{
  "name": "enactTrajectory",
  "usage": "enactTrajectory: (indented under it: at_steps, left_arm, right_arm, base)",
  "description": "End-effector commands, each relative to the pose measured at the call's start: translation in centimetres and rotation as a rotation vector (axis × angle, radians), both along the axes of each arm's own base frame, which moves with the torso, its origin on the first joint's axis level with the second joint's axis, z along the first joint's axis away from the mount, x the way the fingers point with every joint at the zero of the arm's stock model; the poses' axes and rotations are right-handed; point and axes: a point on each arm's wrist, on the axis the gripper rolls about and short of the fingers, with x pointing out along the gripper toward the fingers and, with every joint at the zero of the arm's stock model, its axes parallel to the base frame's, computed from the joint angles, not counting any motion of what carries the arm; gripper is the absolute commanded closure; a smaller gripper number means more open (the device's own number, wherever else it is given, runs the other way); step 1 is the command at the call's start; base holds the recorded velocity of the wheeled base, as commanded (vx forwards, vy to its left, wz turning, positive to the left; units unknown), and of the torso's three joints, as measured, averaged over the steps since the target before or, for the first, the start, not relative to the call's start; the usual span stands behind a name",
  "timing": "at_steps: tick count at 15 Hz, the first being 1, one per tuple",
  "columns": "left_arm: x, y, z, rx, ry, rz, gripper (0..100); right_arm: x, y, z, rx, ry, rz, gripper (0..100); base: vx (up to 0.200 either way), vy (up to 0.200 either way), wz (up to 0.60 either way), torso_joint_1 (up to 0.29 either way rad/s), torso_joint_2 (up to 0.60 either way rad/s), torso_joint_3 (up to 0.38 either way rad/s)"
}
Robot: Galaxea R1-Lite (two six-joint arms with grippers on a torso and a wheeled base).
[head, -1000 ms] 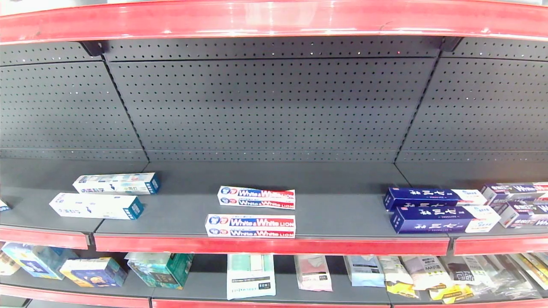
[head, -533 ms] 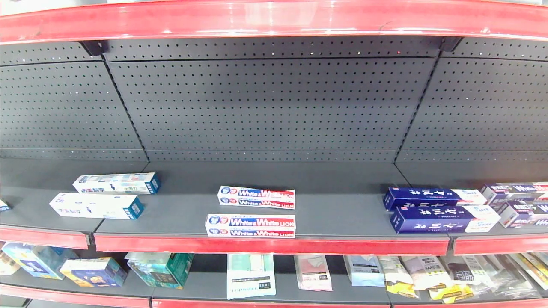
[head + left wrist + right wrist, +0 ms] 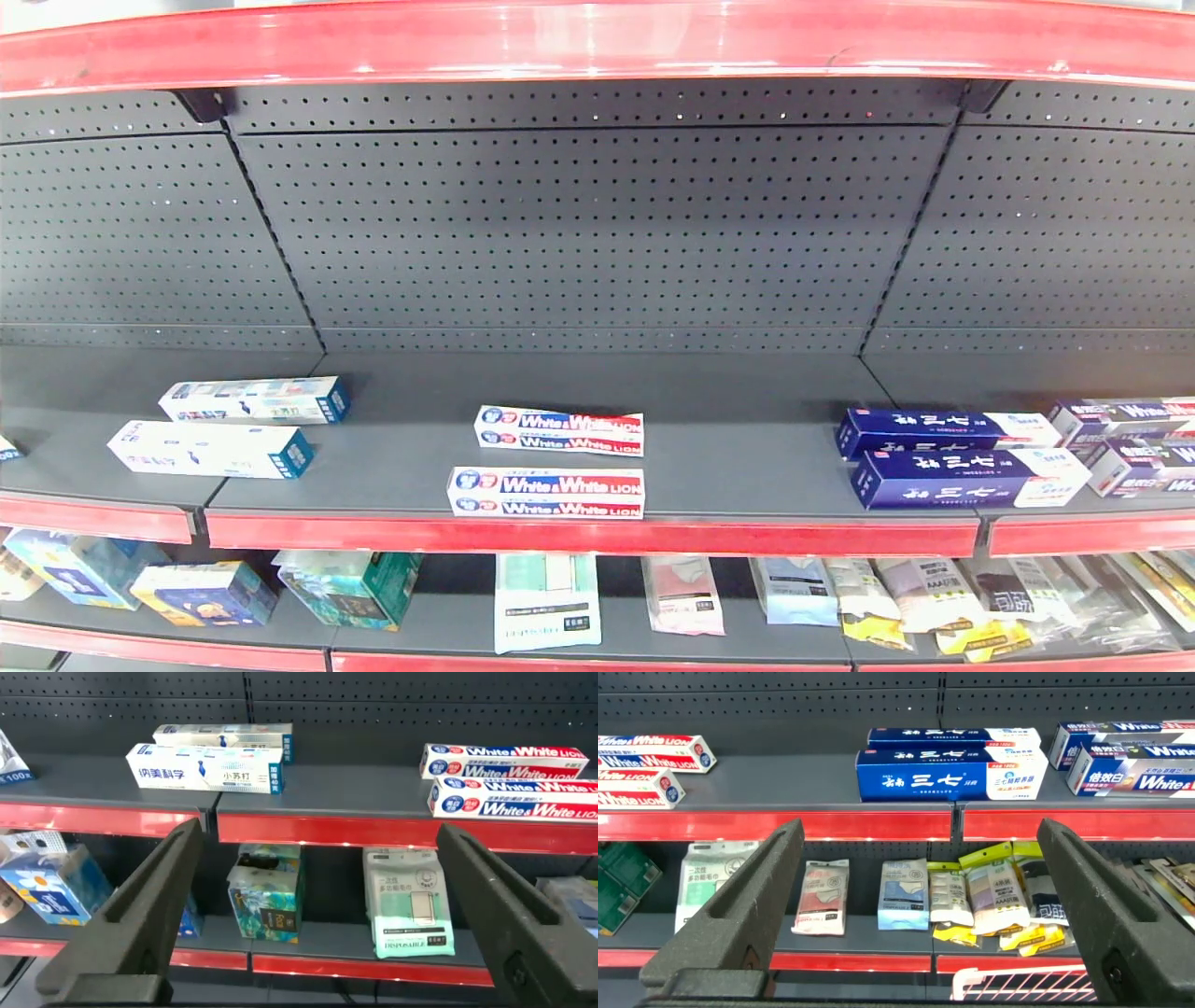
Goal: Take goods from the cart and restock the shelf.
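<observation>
Our left gripper (image 3: 320, 833) hangs wide and empty before the shelf (image 3: 728, 467), facing the white boxes (image 3: 206, 767). Our right gripper (image 3: 920, 831), also wide and empty, faces the blue boxes (image 3: 951, 777). A white wire rim (image 3: 1018, 985) low beneath the right gripper may be the cart; its goods are hidden from us. We judge such cartons light, stiff, glossy and easily crushed, best taken across the narrow width at mid-length.
</observation>
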Motion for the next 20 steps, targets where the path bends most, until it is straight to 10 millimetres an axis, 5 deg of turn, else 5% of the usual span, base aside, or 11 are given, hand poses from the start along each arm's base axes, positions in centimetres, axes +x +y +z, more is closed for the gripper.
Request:
enactTrajectory:
  at_steps: [1,20]
  left_arm:
    - [0.02,0.00,0.01,0.000,0.001,0.000,0]
    - [0.02,0.00,0.01,0.000,0.001,0.000,0]
  right_arm:
    - [0.01,0.00,0.00,0.000,0.001,0.000,0]
    - [0.01,0.01,0.00,0.000,0.001,0.003,0]
  base:
    - [0.000,0.000,0.00,0.000,0.00,0.000]
    - [0.000,0.000,0.00,0.000,0.00,0.000]
